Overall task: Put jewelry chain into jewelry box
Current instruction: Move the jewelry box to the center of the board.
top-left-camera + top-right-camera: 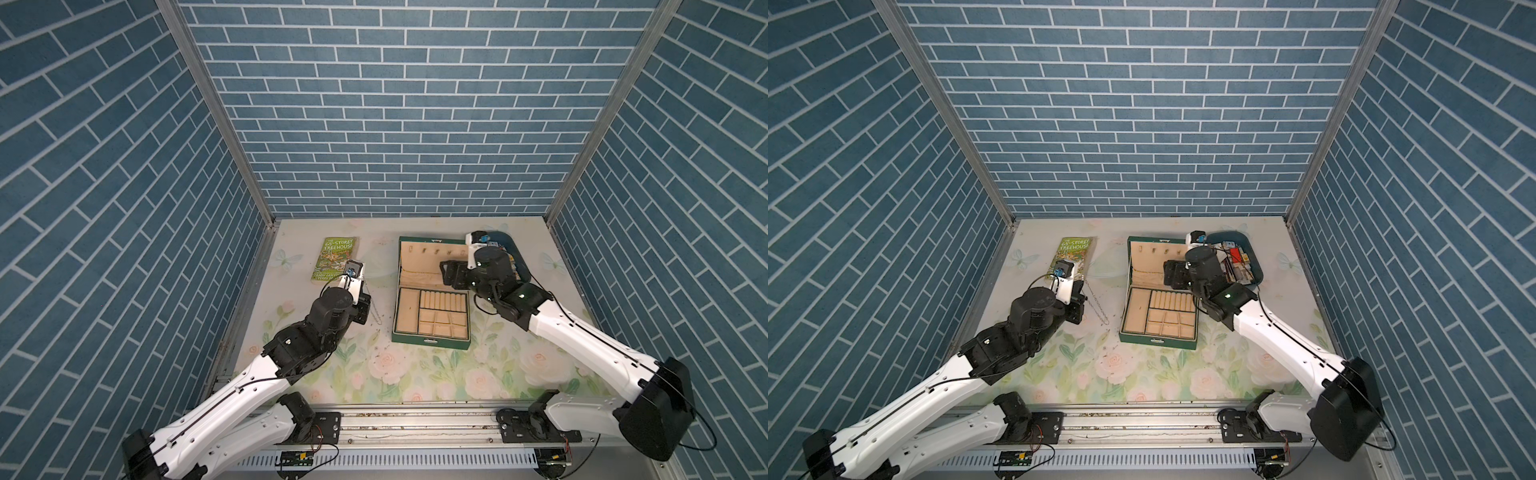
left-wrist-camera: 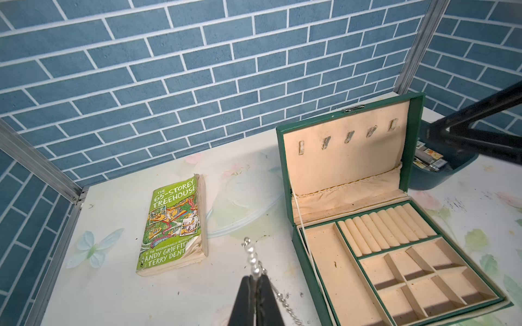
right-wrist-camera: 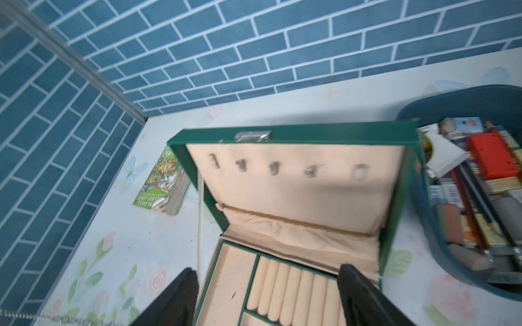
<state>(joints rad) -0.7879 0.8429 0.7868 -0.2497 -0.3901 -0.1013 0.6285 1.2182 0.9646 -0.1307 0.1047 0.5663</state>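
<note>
The left gripper [image 2: 255, 279] is clamped on the thin silvery metal jewelry chain [image 1: 375, 308], whose free length trails down just left of the dark green rectangular jewelry box [image 1: 430, 340], outside it. The box's lid is open. The right gripper [image 3: 267, 271] hovers above the open box, jaws spread wide. A green paperback book [image 1: 334, 259] lies at the far left.

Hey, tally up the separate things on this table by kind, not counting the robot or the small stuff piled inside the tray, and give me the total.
book: 1
jewelry box: 1
jewelry chain: 1
blue tray: 1
Total: 4
</note>
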